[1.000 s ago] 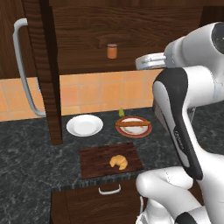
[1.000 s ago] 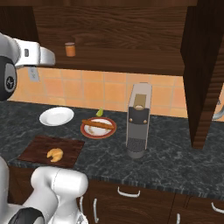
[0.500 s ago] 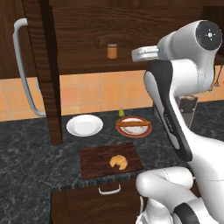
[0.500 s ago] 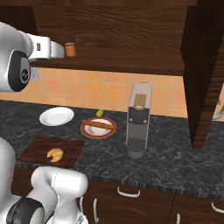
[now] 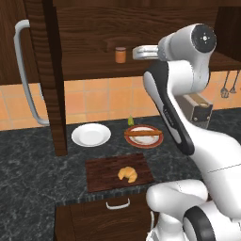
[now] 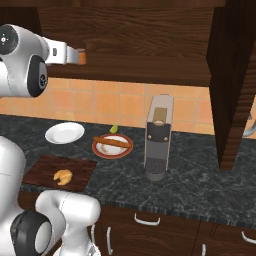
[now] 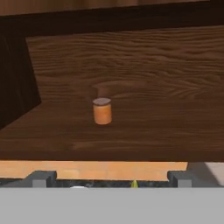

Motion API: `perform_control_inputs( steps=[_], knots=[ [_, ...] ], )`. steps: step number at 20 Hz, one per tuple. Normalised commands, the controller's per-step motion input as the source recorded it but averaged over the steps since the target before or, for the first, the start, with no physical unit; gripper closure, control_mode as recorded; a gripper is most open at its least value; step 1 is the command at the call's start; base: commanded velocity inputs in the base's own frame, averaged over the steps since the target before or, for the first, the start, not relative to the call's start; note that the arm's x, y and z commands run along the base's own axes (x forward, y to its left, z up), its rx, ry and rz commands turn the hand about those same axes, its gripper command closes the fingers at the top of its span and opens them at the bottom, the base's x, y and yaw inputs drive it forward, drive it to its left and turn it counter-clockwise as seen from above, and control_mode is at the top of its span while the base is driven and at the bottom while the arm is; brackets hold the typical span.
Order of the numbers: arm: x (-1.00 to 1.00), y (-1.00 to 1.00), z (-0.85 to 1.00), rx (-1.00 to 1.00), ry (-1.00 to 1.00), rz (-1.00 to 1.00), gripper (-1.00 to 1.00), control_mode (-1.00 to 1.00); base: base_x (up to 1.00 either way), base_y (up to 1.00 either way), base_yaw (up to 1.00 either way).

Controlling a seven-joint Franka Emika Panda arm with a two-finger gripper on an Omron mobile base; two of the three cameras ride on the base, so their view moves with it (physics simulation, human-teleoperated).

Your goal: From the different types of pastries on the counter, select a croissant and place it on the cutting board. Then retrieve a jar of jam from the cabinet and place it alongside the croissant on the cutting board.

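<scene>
With the croissant (image 5: pixel 127 174) already on the cutting board (image 5: pixel 101 175), it's jam time.
Gripper (image 7: pixel 111 178) is wide open and empty, lined up with the jar (image 7: pixel 102 111), which stands on the cabinet shelf (image 7: pixel 166 118) straight ahead of the fingers, well apart. Next I'd push forward until the fingers straddle it, then squeeze.

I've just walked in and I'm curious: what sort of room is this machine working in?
A kitchen, computer-rendered by the look of it: a dark marbled counter, a croissant on a cutting board, and a jar of jam on a wooden cabinet shelf.
</scene>
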Motion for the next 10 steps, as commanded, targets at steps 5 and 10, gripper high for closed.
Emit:
perform_control_inputs(
  steps=[5,10],
  knots=[
    [0.3,0.06,0.0,0.04,0.02,0.0,-1.0,-1.0,0.0,0.0,0.0],
    [0.18,0.0,0.0,0.01,0.02,0.0,-1.0,-1.0,0.0,0.0,0.0]
  ],
)
